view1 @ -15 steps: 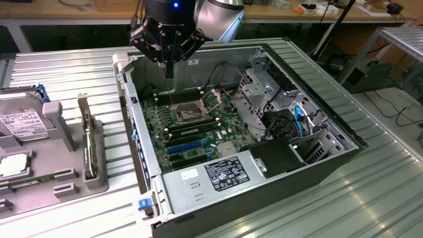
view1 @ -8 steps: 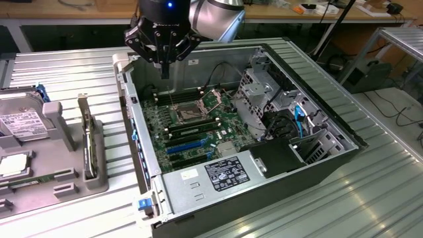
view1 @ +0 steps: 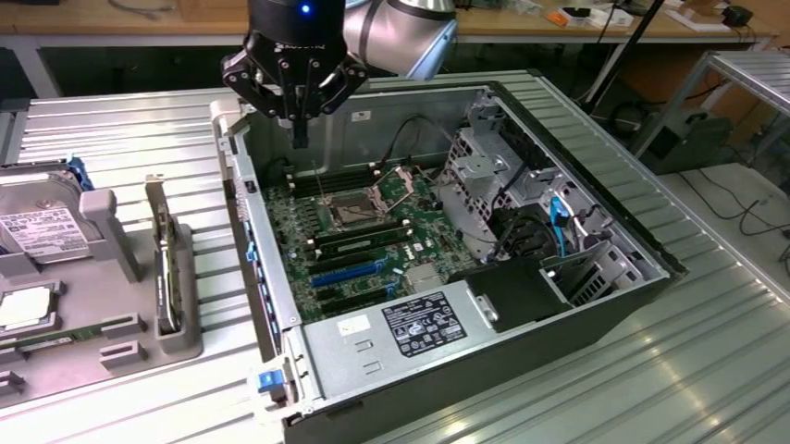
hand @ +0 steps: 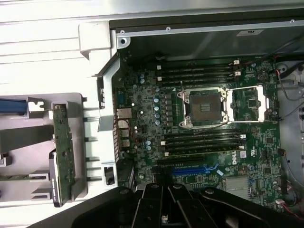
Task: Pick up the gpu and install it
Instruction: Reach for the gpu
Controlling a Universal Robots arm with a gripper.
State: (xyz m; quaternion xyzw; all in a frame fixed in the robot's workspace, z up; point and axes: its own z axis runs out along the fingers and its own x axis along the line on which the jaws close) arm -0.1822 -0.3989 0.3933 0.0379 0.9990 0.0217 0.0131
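Grey ribbed metal as tabletop [view1: 124, 139], carrying an open computer case [view1: 580, 171] and, just beside it toward the exterior view's left, a pale grey holder [view1: 111, 305]. Black jaws pressed together, clamped on nothing, hanging from the arm [view1: 395, 32] above the case's corner nearest the holder, pointing down toward the motherboard [hand: 142, 95]. Upright on its long edge in a slot of the holder: the gpu [hand: 64, 152], a thin card with a green face in the wrist view and a silver bracket at one end, not yet lifted, well apart from the jaws. Farther along the holder, a boxy hard drive [view1: 37, 231] with a white label. Inside the case, a blue expansion slot [hand: 192, 169] bare on the board. Judging by looks, light and stiff, yet fragile: thin board, small soldered parts on the face, little tolerance for bending or squeezing. Smooth faces, likely slippery under a weak pinch. Best taken across its thickness along the free upper edge, around mid-length for balance, away from the bracket end and off the taller parts; firm but gentle, drawn straight up out of the slot without twist.
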